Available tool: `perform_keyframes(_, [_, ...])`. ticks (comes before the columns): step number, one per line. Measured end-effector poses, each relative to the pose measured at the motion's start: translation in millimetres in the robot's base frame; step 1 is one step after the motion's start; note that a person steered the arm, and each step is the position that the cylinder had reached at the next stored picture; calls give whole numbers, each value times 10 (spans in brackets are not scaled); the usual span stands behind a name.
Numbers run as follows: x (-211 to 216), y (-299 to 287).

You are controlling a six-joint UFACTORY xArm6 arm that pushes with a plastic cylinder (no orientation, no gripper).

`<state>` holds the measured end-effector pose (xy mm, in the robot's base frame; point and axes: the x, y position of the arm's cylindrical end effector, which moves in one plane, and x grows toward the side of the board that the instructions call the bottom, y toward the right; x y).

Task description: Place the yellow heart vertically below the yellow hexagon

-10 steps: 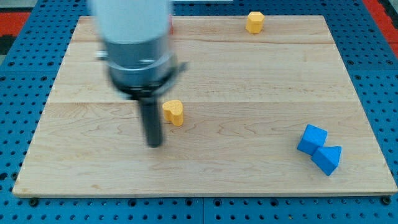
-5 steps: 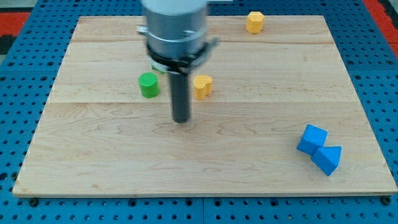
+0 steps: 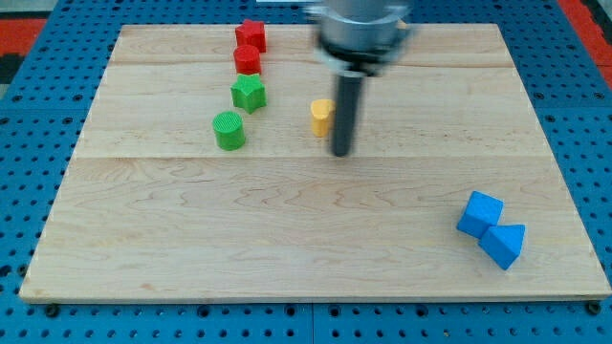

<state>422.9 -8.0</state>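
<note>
The yellow heart (image 3: pixel 321 117) lies on the wooden board, a little above its middle. My tip (image 3: pixel 340 151) rests on the board just right of and slightly below the heart; the rod covers the heart's right edge. The yellow hexagon does not show; the arm's body covers the spot at the view's top where it stood in the earlier frames.
A green star (image 3: pixel 249 93) and a green cylinder (image 3: pixel 229 130) lie left of the heart. Two red blocks (image 3: pixel 250 46) stand near the board's top edge. A blue cube (image 3: pixel 479 212) and a blue triangular block (image 3: pixel 504 244) touch at the lower right.
The yellow heart has moved up and to the right across the board. My tip has swung from the heart's left side to its right side. The arm now covers the yellow hexagon.
</note>
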Motion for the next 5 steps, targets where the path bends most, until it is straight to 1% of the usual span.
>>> perform_keyframes(1, [-473,-344])
perform_keyframes(2, [-396,387])
perform_keyframes(3, [-299,325])
perform_keyframes(4, [-121,675])
perform_keyframes(5, [-524,1031])
